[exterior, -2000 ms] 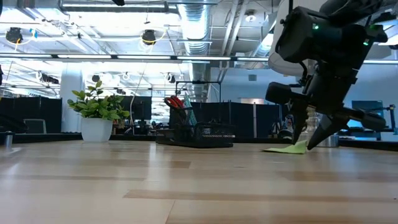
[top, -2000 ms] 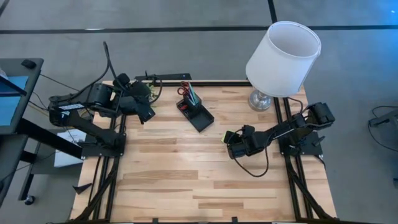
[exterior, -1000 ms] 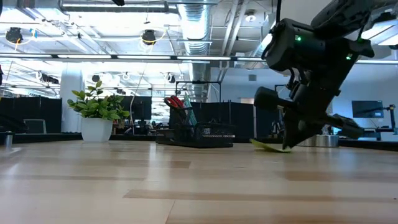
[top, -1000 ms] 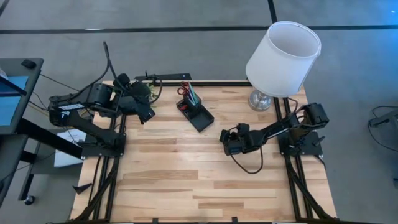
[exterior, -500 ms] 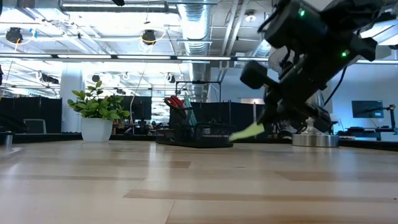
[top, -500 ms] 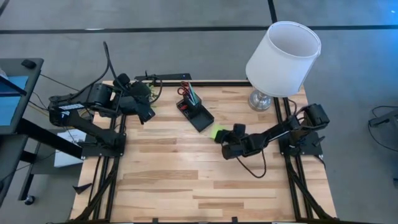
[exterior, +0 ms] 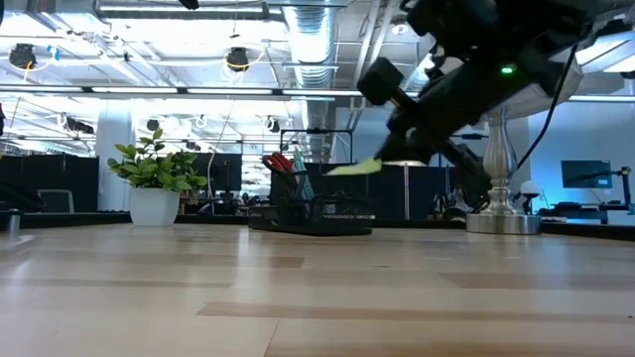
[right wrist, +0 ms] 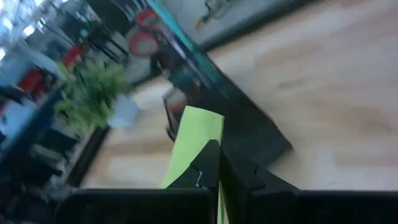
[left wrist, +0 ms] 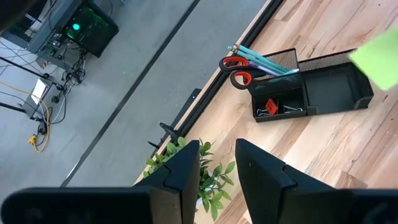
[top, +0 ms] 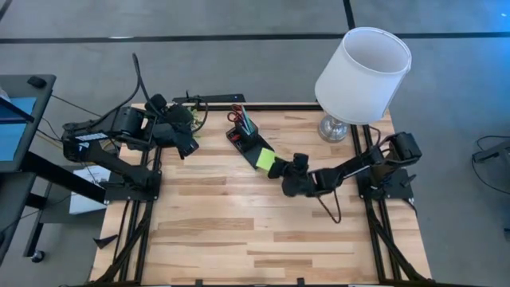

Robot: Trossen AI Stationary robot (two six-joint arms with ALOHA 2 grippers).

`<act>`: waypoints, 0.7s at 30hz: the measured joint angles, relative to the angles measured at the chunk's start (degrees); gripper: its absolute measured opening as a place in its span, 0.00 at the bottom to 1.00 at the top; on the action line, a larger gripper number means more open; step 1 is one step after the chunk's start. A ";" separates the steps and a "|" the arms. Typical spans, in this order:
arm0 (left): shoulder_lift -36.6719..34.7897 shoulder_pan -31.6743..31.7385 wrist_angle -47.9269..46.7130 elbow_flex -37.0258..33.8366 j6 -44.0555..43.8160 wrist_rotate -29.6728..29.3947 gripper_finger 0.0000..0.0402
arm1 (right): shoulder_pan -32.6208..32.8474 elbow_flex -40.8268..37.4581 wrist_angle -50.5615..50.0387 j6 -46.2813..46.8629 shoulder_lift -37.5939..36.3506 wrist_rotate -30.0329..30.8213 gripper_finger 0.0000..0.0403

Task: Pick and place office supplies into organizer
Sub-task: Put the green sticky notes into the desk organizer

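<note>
Change: pad (top: 265, 159) has been lifted off the surface (top: 239, 231) and carried from near the lamp (top: 362, 68) toward the organizer (top: 251, 143) within the last two seconds.
Right gripper (top: 280, 167): closed on one edge of the pad, held in the air just beside the organizer's lower tray.
Meaning: transport is judged nearly done; only placement over the tray and release remain.
Organizer: scissors (left wrist: 239, 70) and pens are already stood in its cup.
Left gripper (top: 190, 147): parked by the plant (left wrist: 193, 171), fingers slightly apart, nothing held.
</note>
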 joint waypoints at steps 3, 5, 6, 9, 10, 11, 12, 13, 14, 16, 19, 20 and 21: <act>0.00 0.00 0.00 0.00 0.00 0.04 0.25 | -3.04 0.02 4.90 -4.34 -0.08 -0.79 0.00; 0.00 -0.02 0.00 -0.01 0.00 0.04 0.25 | -4.91 0.02 6.57 -5.25 -0.08 -2.35 0.00; 0.00 0.00 0.00 -0.01 0.00 0.04 0.25 | -5.64 0.11 6.70 -5.29 -0.08 -3.07 0.00; 0.00 -0.01 0.00 -0.01 0.00 0.04 0.25 | -7.13 0.92 6.50 -5.29 0.34 -3.53 0.00; 0.00 -0.01 0.00 -0.01 -0.01 0.02 0.25 | -7.36 1.29 6.50 -5.03 0.87 -3.51 0.00; 0.00 -0.01 0.00 0.00 -0.01 0.02 0.25 | -7.50 1.62 6.29 -4.90 1.35 -3.32 0.00; 0.00 -0.01 0.01 -0.01 -0.02 -0.02 0.25 | -7.68 2.35 6.27 -4.90 2.23 -2.62 0.00; 0.00 0.00 0.01 -0.01 -0.02 -0.20 0.25 | -7.78 3.46 6.66 -4.88 3.34 -2.09 0.00; 0.00 -0.02 0.01 -0.01 -0.02 -0.33 0.25 | -7.90 4.46 6.57 -4.92 4.39 -1.76 0.00; 0.00 0.00 0.02 -0.01 -0.02 -0.44 0.25 | -8.46 7.10 6.23 -6.57 6.70 -1.56 0.00; 0.00 -0.01 0.00 -0.01 0.00 -0.41 0.25 | -9.26 11.98 5.36 -10.59 11.12 -1.81 0.00; 0.00 -0.02 0.00 -0.01 0.00 -0.38 0.25 | -9.40 13.68 4.43 -11.74 12.41 -1.20 0.00; 0.00 0.00 0.01 -0.01 0.00 -0.31 0.25 | -9.62 15.80 3.72 -12.49 13.62 -0.73 0.00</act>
